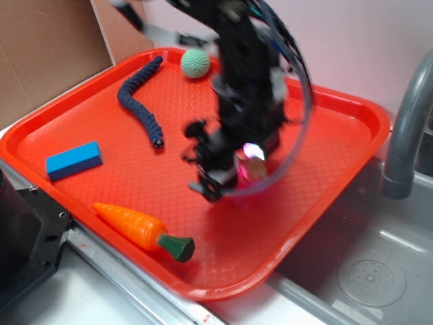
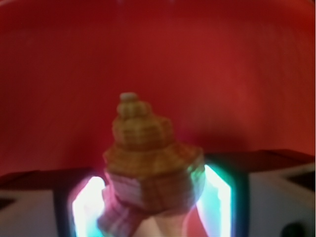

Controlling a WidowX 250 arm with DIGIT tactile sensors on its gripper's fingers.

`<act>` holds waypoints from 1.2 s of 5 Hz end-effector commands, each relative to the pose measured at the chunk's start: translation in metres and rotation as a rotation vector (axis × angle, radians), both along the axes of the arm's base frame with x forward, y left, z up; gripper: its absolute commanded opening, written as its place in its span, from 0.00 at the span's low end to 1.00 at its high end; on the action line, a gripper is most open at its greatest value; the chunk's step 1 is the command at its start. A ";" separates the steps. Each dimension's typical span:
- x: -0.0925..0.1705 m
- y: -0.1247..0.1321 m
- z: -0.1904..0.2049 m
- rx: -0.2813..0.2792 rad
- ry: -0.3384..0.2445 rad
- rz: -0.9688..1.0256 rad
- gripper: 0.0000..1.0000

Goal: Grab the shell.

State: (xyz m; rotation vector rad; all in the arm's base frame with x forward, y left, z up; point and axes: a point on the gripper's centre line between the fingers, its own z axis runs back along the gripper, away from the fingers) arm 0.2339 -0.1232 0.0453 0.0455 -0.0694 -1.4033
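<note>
You were at the grasp itself: the hand (image 1: 233, 172) sat closed on the shell (image 2: 150, 163) over the red tray's (image 1: 318, 169) middle, so next called for a steady lift.

Bare tray (image 1: 325, 149) floor around the claw (image 1: 230, 169); carrot (image 1: 139, 229), snake (image 1: 139, 101) well apart.

The exterior view looks down at a slant from above and some way off, taking in the whole red tray (image 1: 325, 203), the arm over its middle and a grey tap (image 1: 406, 128) at the right edge. The wrist view sits on the arm, very close, facing along the pincer (image 2: 153, 197) at the shell (image 2: 148, 153) against the tray (image 2: 237, 69). Both views share that tray floor around the pincer (image 1: 230, 169).
</note>
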 end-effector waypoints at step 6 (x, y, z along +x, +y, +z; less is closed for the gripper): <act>-0.067 0.081 0.149 -0.094 0.006 1.509 0.00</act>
